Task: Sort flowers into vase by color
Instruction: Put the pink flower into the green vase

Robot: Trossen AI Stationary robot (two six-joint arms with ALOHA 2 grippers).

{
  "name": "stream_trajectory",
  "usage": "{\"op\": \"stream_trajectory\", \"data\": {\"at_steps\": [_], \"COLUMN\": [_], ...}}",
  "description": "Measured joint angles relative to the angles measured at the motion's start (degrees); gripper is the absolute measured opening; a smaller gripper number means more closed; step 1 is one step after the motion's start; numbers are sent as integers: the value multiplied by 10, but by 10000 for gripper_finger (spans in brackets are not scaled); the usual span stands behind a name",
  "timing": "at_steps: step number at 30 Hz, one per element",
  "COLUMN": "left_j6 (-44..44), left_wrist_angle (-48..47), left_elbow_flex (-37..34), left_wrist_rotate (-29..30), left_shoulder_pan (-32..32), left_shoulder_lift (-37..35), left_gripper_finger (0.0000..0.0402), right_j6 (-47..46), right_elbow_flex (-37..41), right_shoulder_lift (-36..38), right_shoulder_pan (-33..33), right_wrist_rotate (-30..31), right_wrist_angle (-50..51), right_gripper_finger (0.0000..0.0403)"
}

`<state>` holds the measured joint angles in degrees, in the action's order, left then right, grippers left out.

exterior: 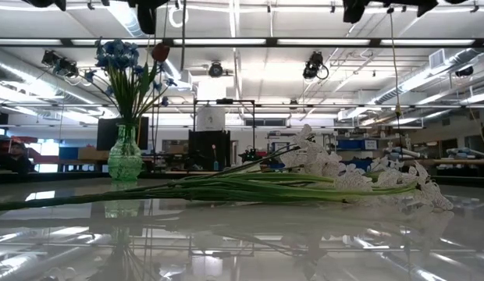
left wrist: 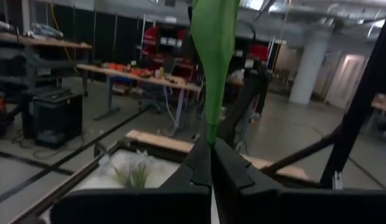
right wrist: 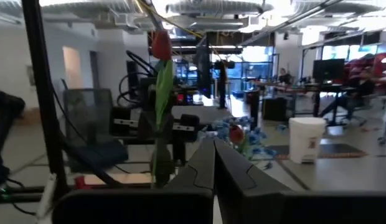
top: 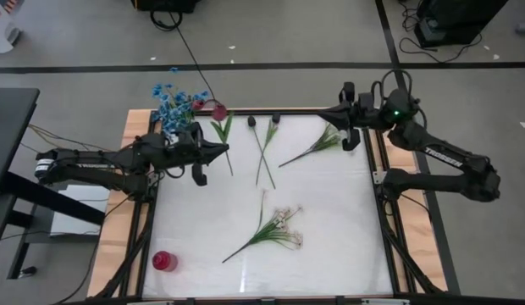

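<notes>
— While the left gripper [top: 222, 150] hovers above the table's far left part, what has it between its fingers?

— It is closed on a tulip [top: 219, 111] stem; the green leaf [left wrist: 213, 56] rises straight from the fingertips, and the pink-red bud points up.

— And the other flowers?

— White blossom sprays [top: 275, 227] lie near the front, dark buds [top: 264, 120] further back. Blue blossoms [top: 171, 100] stand in the vase. The right gripper [top: 340, 114], closed and empty, hangs at the far right corner.
</notes>
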<state>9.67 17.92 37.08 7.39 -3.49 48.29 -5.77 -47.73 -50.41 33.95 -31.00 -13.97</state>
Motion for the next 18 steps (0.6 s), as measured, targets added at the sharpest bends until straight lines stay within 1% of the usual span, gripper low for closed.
{"op": "stream_trajectory", "data": {"at_steps": [4,6,7,10,12,13,18], "left_j6": [-3,-6,-9,-12,-19,-24,-65], "left_wrist_angle": [-28,-45,-55,-107,-132,-141,-169], "left_elbow_flex": [0,0,0,0,0,0,0], "left_wrist_rotate": [12,38,56,138,176,184,184], "left_shoulder_pan": [0,0,0,0,-3,-6,-30], "left_shoulder_lift": [-1,-8,-12,-28,-42,-51,-92], "left_gripper_finger": [2,2,2,2,2,2,2], "right_j6": [28,25,22,10,10,9,8], "right_elbow_flex": [0,0,0,0,0,0,0], "right_shoulder_lift": [8,9,9,9,8,8,8], "right_shoulder_pan": [-1,-1,-1,-1,-1,-1,-1], "right_wrist_rotate": [0,0,1,1,1,1,-1], "right_wrist_angle": [6,5,5,8,8,8,8], "right_gripper_finger": [12,22,28,42,48,49,48]}}
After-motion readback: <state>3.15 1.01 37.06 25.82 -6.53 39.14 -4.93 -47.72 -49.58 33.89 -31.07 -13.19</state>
